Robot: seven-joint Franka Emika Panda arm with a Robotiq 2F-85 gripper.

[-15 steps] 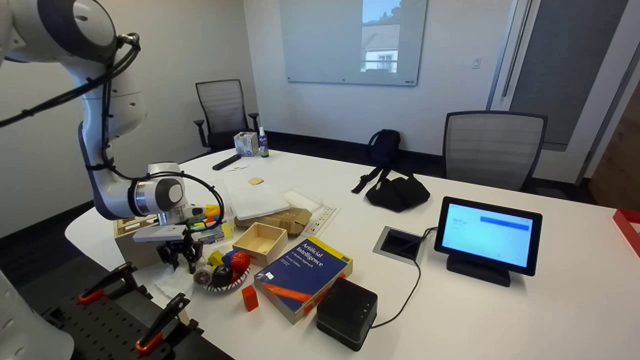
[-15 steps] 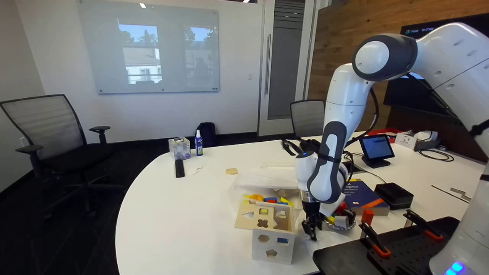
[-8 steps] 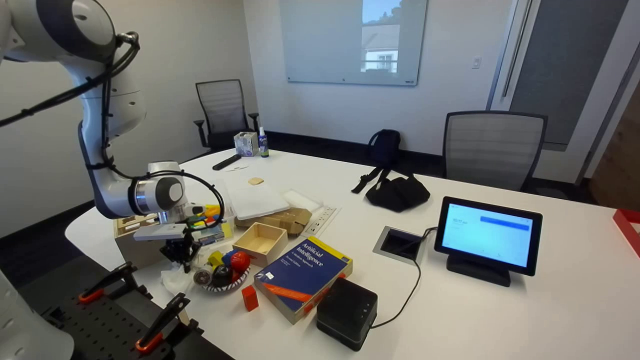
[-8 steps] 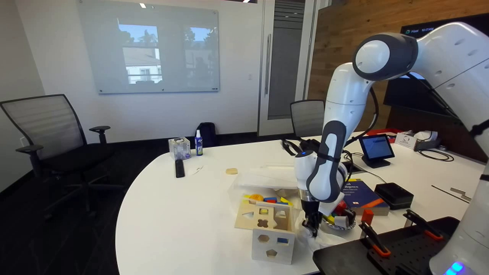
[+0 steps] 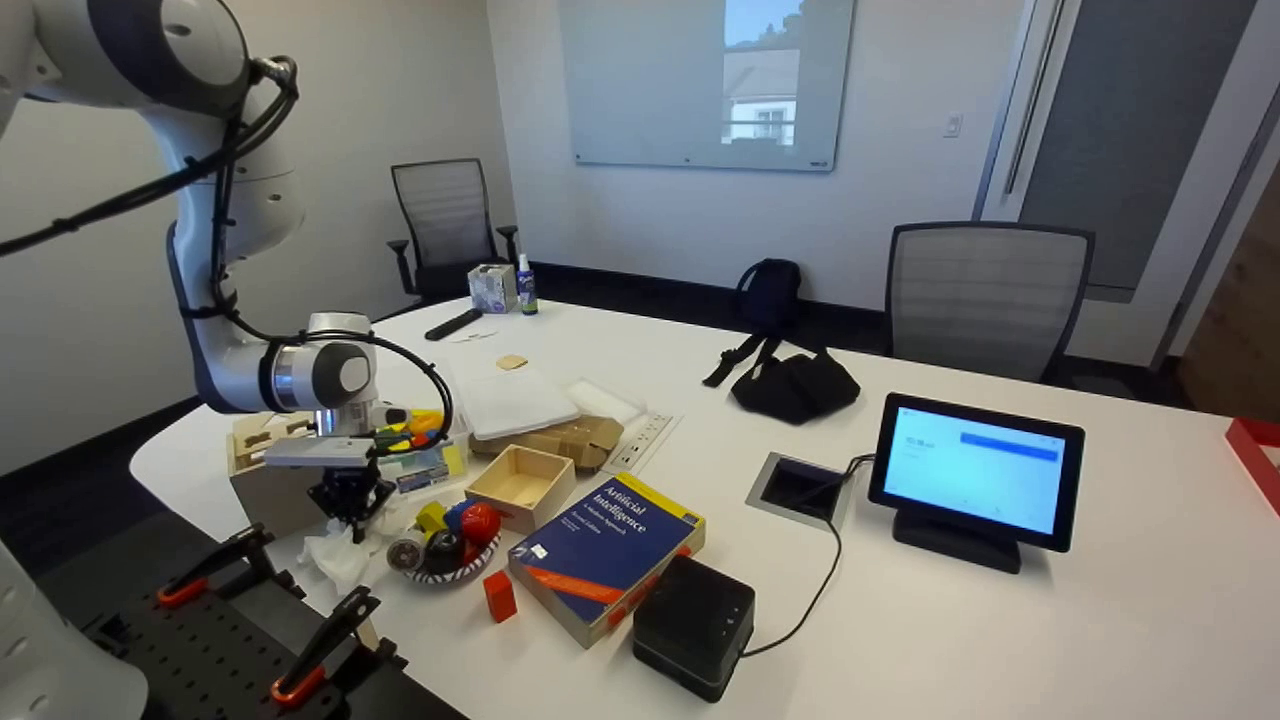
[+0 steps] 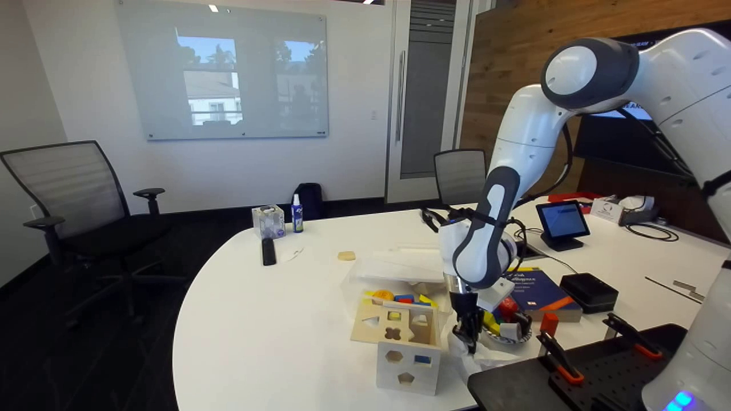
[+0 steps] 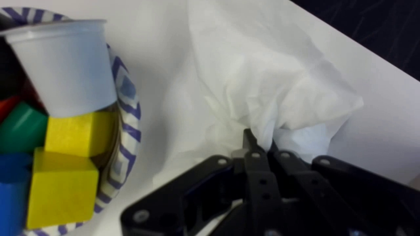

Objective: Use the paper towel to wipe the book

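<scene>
Since the wrist view looks down on the work, the grip is judged best there: the jaws are closed together, with a fold of the paper towel (image 7: 279, 88) pinched between their tips. Most of the paper lies loose on the worktop (image 7: 387, 131). Just beside it is the striped bowl (image 7: 131, 134), which carries the cup (image 7: 65, 68) and yellow blocks (image 7: 65, 183). In my judgement, the step in hand is to take up the paper towel. The pinch should be firm before any lift, because a small fold of such thin paper may tear or slip out.

In an exterior view, the book (image 5: 605, 545) lies flat with its cover upward, on the far side of the bowl from the jaws. The red block (image 5: 500, 597) stands near it, and the black box (image 5: 695, 625) is just beside it. The lift should therefore go high enough that the hanging paper does not drag the cup out.

In an exterior view, the jaws point down between the wooden box (image 6: 408, 365) and the bowl, near to both, so it is better to rise straight first and move sideways afterwards. Over the book, I would lower gently, so that paper and not hard tips meets the cover.
</scene>
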